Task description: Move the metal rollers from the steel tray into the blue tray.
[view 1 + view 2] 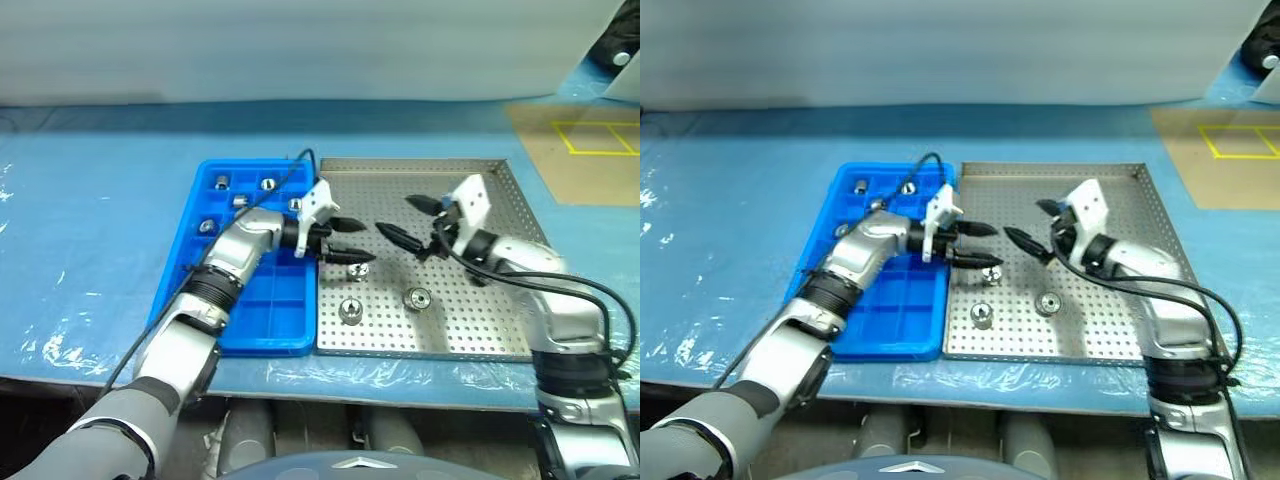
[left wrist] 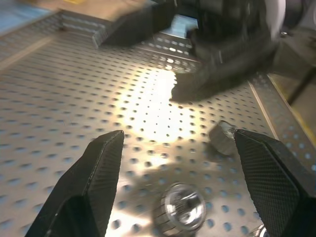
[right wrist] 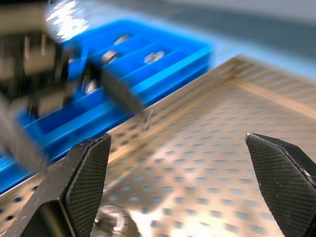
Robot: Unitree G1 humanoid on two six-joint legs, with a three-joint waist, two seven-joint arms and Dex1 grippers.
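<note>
The steel tray [image 1: 500, 330] before me is bare silver metal with a dull brushed shine, its floor full of small punched holes, and the metal rollers [image 1: 417, 298] lying on it are brighter, polished and mirror-like. The blue tray [image 1: 260, 335] on its left looks like smooth, slightly glossy plastic, and the table cover [image 1: 90, 200] is a thin blue film, wrinkled and shiny near the front edge. The fingers [image 2: 94, 177] of my left gripper [image 1: 343, 240] are matt black with a fine rough diamond pattern, and my right gripper [image 1: 412, 220] has the same finish.
</note>
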